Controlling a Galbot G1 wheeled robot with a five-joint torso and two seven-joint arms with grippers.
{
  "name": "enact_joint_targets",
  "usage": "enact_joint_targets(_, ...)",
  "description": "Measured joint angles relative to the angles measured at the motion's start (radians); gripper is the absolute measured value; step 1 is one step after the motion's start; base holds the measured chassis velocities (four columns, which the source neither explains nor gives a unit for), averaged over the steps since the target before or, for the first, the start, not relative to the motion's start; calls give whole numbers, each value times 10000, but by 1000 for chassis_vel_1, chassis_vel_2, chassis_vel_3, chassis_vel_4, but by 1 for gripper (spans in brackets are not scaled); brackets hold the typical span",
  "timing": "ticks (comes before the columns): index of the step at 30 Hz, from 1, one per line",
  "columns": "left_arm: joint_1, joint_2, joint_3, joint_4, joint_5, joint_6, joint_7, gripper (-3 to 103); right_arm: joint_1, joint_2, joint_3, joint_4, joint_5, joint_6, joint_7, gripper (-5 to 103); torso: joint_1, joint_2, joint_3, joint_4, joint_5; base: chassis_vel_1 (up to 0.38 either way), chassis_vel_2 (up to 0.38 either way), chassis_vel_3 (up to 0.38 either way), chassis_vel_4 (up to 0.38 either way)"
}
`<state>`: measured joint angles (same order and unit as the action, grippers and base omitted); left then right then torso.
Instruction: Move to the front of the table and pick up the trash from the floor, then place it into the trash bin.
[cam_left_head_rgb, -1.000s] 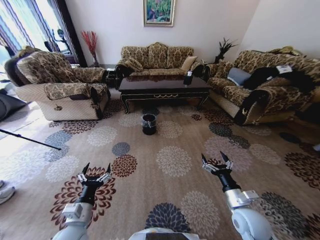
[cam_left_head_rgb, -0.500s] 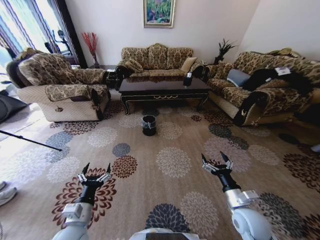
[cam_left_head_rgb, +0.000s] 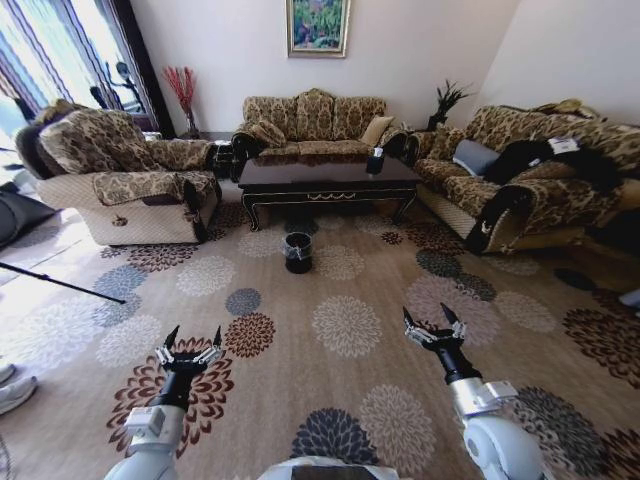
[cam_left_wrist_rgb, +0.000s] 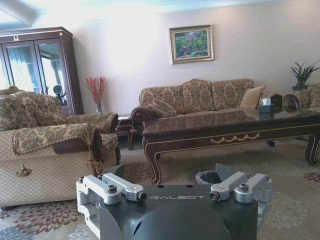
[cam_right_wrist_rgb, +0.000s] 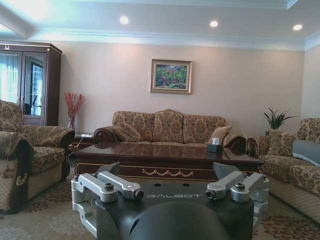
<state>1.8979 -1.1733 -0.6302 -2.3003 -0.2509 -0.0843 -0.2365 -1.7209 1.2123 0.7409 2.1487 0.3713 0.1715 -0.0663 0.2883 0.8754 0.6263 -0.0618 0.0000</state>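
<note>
Hands (cam_left_head_rgb: 192, 337) spread; bin (cam_left_wrist_rgb: 210, 177) before table (cam_left_wrist_rgb: 230, 131).

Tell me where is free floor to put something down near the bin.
Open carpet lies between the bin and both hands: left hand, right hand, both open and raised. More bare carpet sits left of the bin, toward the armchair. It is crowded behind the bin, where the table stands between the sofas.
</note>
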Motion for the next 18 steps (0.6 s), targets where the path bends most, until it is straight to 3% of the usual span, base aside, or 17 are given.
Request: enact_joint_targets(18, 1, 0, 0, 0, 0, 0, 0, 100, 0, 0, 0, 0, 0, 0, 0, 100, 415, 924, 508, 0, 0, 0, 0, 0, 0)
